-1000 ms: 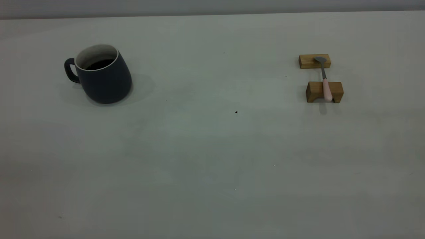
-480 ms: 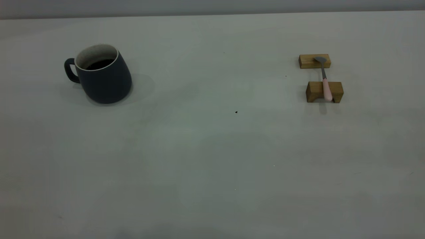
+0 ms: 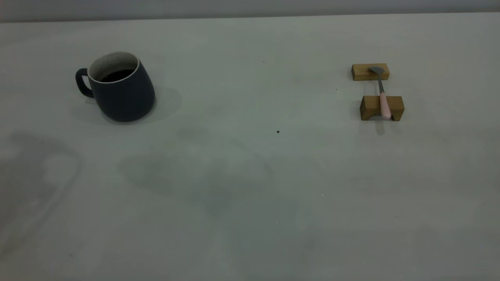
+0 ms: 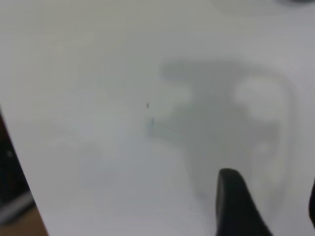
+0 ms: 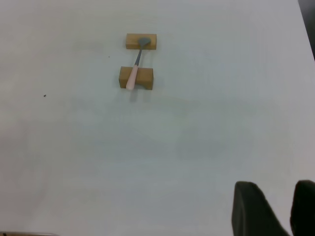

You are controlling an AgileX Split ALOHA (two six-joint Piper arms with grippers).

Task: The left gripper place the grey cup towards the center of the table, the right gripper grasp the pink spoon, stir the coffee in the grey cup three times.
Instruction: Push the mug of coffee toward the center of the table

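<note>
The grey cup (image 3: 123, 95) stands upright at the far left of the table (image 3: 250, 175), handle pointing left, with dark coffee (image 3: 117, 75) inside. The pink spoon (image 3: 383, 97) lies across two wooden blocks at the far right, bowl away from the front edge; the right wrist view shows the spoon (image 5: 134, 73) far ahead. Neither gripper appears in the exterior view. My left gripper (image 4: 270, 189) hangs over bare table, fingers wide apart and empty. My right gripper (image 5: 275, 189) is high above the table, a narrow gap between its fingers, nothing held.
Two tan wooden blocks carry the spoon: the far block (image 3: 363, 72) under the bowl, the near block (image 3: 371, 107) under the handle. Soft arm shadows lie on the table at the left (image 3: 35, 168) and front middle. A dark speck (image 3: 277, 132) marks the centre.
Arm shadows have spread over the left and front middle of the table. The cup and the spoon have not moved.
</note>
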